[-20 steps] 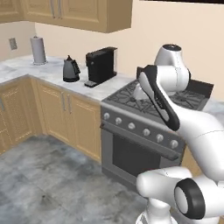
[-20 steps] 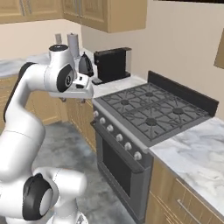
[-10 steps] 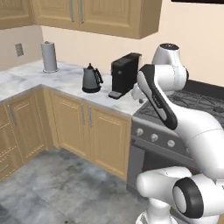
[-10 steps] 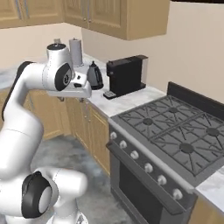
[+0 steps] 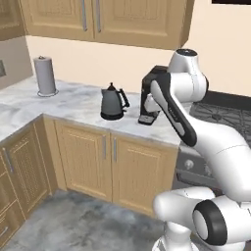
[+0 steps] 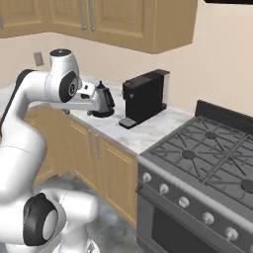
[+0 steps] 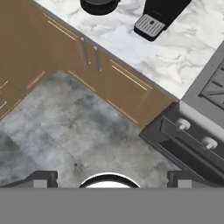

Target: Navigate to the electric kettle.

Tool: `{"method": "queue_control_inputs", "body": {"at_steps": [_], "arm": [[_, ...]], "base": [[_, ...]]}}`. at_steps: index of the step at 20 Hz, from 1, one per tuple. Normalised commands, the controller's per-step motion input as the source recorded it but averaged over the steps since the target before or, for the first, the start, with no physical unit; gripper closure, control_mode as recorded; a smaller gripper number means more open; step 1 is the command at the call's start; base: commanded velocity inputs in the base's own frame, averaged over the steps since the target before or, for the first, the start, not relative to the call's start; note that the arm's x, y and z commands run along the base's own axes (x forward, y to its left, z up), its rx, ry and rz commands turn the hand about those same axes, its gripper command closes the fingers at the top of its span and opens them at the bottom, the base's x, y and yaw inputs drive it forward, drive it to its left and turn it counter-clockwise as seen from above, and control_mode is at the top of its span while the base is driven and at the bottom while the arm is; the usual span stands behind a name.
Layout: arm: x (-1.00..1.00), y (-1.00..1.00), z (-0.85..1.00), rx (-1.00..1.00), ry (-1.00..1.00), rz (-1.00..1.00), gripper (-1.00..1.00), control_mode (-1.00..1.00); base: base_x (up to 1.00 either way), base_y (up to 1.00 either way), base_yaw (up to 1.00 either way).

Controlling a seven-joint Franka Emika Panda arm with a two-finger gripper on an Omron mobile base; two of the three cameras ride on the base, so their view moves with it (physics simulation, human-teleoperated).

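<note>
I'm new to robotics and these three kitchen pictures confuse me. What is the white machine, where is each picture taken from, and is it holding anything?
All three pictures are computer-rendered and show one moment. The white machine is a robot arm on a base that can drive. Two cameras ride on that base, one behind the arm on its left, one on its right, so both show the same kitchen from two sides. The third camera sits on the arm's hand and looks down at the floor, the cabinet fronts and the counter edge.

On the marble counter stand the electric kettle, which the robot is driving toward, a black coffee machine beside it, and a grey roll further along. A stove sits next to the counter.

The gripper holds nothing; its jaws are apart.
</note>
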Motion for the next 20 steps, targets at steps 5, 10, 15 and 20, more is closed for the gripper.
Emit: {"method": "queue_control_inputs", "body": {"at_steps": [5, 10, 15, 20], "arm": [[0.00, 0.00, 0.00, 0.00, 0.00, 0.00, -1.00, 1.00], [0.00, 0.00, 0.00, 0.00, 0.00, 0.00, -1.00, 1.00], [0.00, 0.00, 0.00, 0.00, 0.00, 0.00, -1.00, 1.00], [0.00, 0.00, 0.00, 0.00, 0.00, 0.00, -1.00, 1.00]], "base": [[1.00, 1.00, -0.43], [1.00, 1.00, -0.49], [0.99, 0.74, -0.63], [0.98, 0.93, -0.49]]}}
